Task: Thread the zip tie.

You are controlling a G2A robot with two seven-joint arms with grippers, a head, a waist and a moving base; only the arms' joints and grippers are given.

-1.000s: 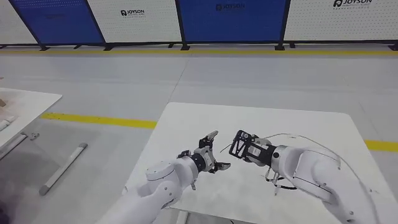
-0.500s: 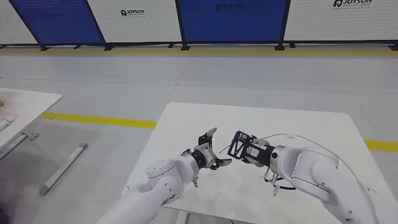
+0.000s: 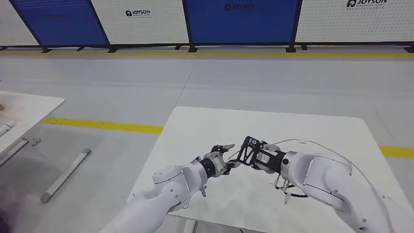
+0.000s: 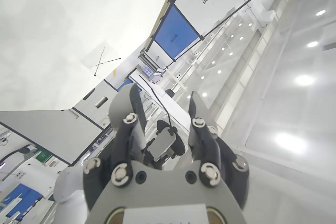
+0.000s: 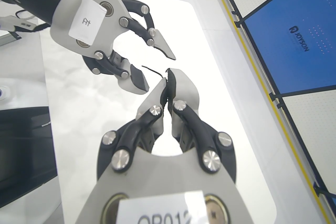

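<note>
The two tools meet tip to tip above the white worktop (image 3: 278, 124), on its near half. The right tool (image 5: 166, 80) is pinched tight on the black zip tie (image 5: 153, 70). A short curved end of the tie pokes out past the tool's fingertips. The left tool (image 5: 158, 72) faces it with its fingers spread wide, and the tie's free end sits in the gap between them, touching neither finger that I can see. The left tool's lower finger (image 5: 137, 78) sits just beside the right tool's tip; I cannot tell whether they touch.

From the left wrist, the left tool (image 4: 165, 107) frames the right tool between its open fingers. A thin black strand runs out from the right tool, up through the gap.

The worktop's edge on the left arm's side is near the left tool. Beyond both tools the bare surface runs on to the far edge, with more bare surface out on the right arm's side. Well beyond the left tool's fingertips, two thin black strips (image 4: 102, 63) lie crossed on the worktop.
</note>
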